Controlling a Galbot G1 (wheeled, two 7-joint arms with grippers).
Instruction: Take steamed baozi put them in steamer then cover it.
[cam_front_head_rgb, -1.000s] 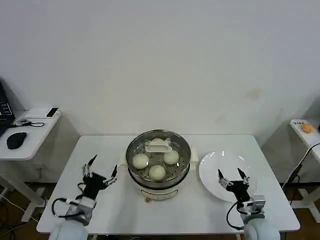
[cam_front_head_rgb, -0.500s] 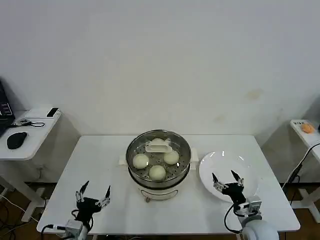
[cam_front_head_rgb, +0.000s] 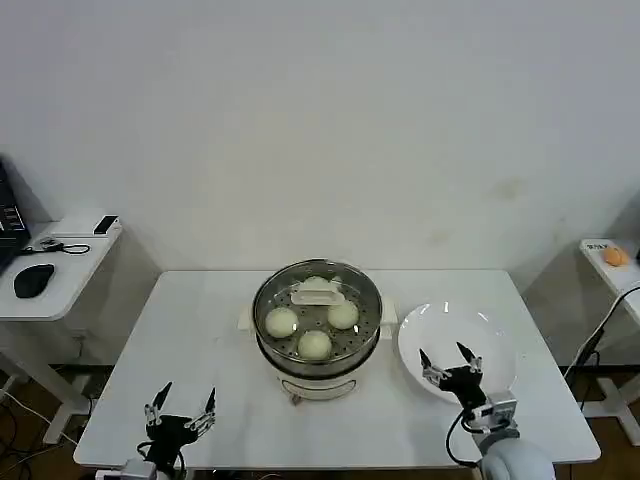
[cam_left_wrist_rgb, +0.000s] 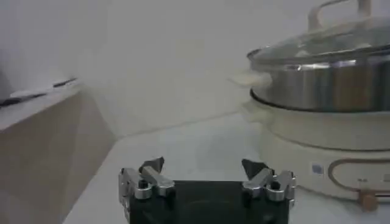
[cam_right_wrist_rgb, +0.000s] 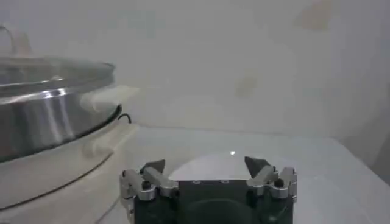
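Observation:
The steel steamer stands mid-table with a clear glass lid on it. Through the lid I see three cream baozi on the perforated tray; a fourth is partly hidden under the lid's white handle. My left gripper is open at the table's front left edge, empty, well apart from the steamer. My right gripper is open over the near rim of the white plate, holding nothing. In the right wrist view the steamer stands to one side of the open fingers.
The white plate at the right of the steamer is bare. A side table with a mouse and devices stands at the far left, another table edge at the far right. A wall rises behind the table.
Both arms have drawn back toward the table's front edge and lower in view; the left gripper moved most. The lidded steamer and the baozi have not moved.

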